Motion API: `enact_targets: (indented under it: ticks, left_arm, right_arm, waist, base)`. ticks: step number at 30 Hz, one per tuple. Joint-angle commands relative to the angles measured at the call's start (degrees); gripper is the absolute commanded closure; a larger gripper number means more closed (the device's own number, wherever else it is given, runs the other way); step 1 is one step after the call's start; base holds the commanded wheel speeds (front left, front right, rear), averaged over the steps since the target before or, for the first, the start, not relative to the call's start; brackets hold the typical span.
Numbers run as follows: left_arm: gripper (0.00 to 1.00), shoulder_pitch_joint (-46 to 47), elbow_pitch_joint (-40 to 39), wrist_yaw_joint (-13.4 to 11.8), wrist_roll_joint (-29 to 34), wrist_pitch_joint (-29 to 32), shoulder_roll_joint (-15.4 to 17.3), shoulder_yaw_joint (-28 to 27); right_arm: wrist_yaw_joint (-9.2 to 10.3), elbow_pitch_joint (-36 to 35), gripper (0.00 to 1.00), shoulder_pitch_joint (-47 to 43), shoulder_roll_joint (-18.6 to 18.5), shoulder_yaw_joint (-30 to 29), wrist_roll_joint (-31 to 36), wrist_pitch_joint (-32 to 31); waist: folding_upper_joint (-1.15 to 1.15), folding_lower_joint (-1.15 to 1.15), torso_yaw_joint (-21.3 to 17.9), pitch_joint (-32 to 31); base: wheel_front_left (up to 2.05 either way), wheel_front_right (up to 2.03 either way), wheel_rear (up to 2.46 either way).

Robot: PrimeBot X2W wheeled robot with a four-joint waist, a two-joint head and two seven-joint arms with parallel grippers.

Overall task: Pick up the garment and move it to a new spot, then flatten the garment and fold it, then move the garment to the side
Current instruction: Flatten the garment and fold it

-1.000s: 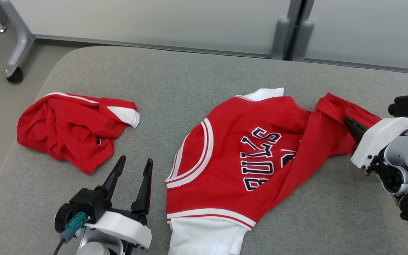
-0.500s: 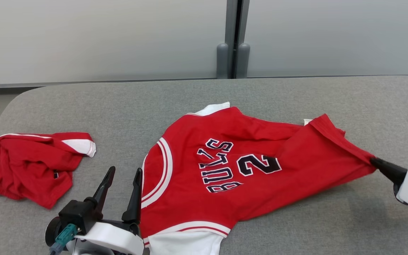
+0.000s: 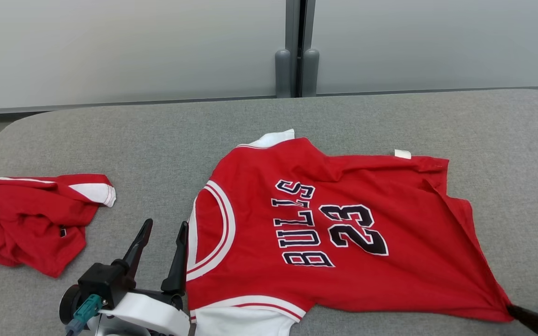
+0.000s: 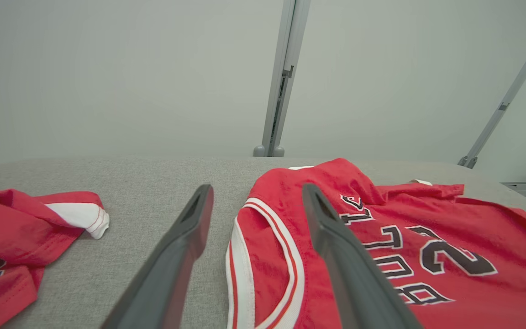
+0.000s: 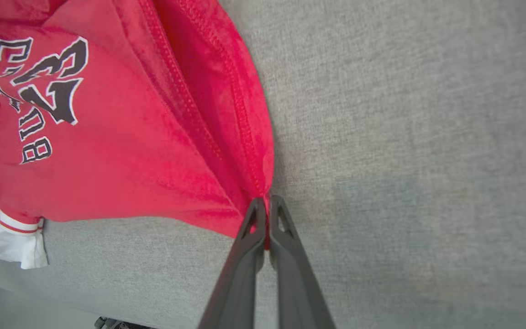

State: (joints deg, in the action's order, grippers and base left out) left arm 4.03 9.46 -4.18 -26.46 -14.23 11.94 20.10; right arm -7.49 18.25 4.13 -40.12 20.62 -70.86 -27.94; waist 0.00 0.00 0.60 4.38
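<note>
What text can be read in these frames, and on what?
"BULLS": on the jersey, dark letters edged in white, running sideways in the head view.
"23": on the jersey, next to the word.
Small dark mark on the second garment: too small to read.
White tag at the jersey's edge: no text legible.

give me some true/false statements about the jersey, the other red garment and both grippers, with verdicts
1. The right gripper is shut on a corner of the jersey. True.
2. The left gripper grips the jersey's neckline. False: it is open and holds nothing.
3. The jersey's lettering reads BULLS 23. True.
4. The second red garment lies on top of the jersey. False: it lies apart from it, to the robot's left on the grey surface.
</note>
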Motion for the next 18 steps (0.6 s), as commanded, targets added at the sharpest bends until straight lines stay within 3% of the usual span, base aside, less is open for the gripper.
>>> enact_targets:
  ticks: [1, 2, 10, 18]
  left_arm:
    - [0.00, 0.6, -0.1, -0.3, -0.3, 0.0, 0.4, -0.1]
    - [0.00, 0.6, -0.1, -0.4, -0.3, 0.0, 0.5, 0.0]
    - [0.00, -0.5, -0.7, -1.1, -0.5, 0.4, 1.3, -0.4]
    - [0.00, -1.6, -1.9, -1.8, -0.8, 0.9, 1.8, -0.3]
  right_arm:
    - [-0.01, 0.4, 0.20, -1.3, 0.8, -1.2, 1.1, -0.1]
    - [-0.01, 0.2, 0.00, -2.0, 1.2, -2.0, 2.4, 0.1]
    - [-0.01, -4.2, 0.00, -4.9, 6.2, -11.7, 8.4, 1.0]
    - [-0.01, -14.4, 0.00, -4.2, 13.2, -24.2, 18.1, 10.3]
  waist:
    - [0.00, 0.00, 0.2, 0.0]
    - [0.00, 0.00, 0.2, 0.0]
    - [0.00, 0.00, 0.4, -1.2]
    - [0.00, 0.00, 1.3, -2.5]
  base:
    - [0.00, 0.00, 0.00]
    - [0.00, 0.00, 0.00]
    - [0.00, 0.00, 0.00]
    - [0.00, 0.00, 0.00]
